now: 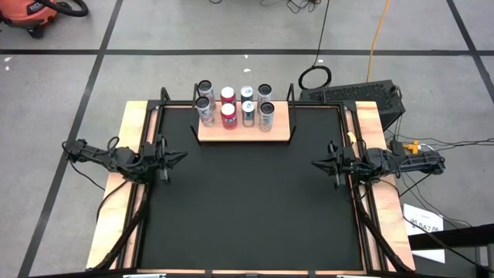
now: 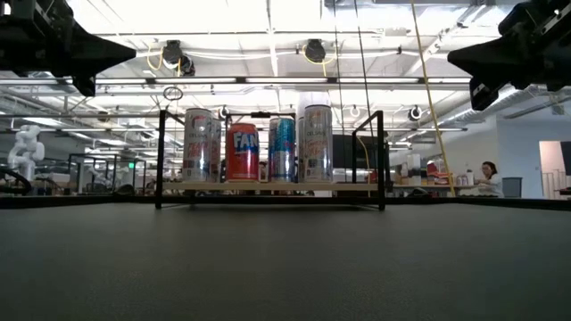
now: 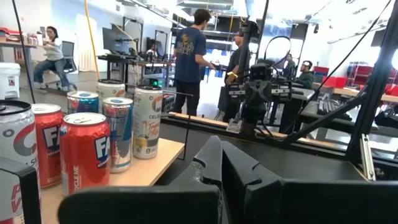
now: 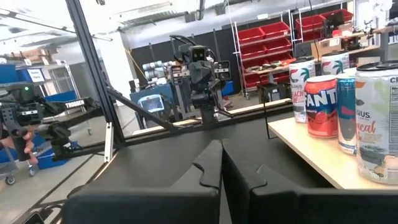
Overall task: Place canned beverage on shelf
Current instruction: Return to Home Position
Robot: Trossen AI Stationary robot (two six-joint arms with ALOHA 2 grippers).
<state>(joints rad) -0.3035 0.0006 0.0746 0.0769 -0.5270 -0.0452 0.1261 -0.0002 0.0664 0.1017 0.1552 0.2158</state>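
Several beverage cans [image 1: 236,106] stand upright in two rows on the light wooden shelf [image 1: 281,123] at the far middle of the black mat. They also show in the low view [image 2: 243,152], the left wrist view [image 3: 84,152] and the right wrist view [image 4: 323,106]. My left gripper [image 1: 182,157] is shut and empty above the mat's left edge. My right gripper [image 1: 315,163] is shut and empty above the mat's right edge. Both are raised clear of the mat and point toward each other.
The black mat [image 1: 247,201] stretches between the two arms. Black frame posts [image 2: 160,159] stand at the shelf's ends. People stand and sit in the room beyond the table [image 3: 189,56].
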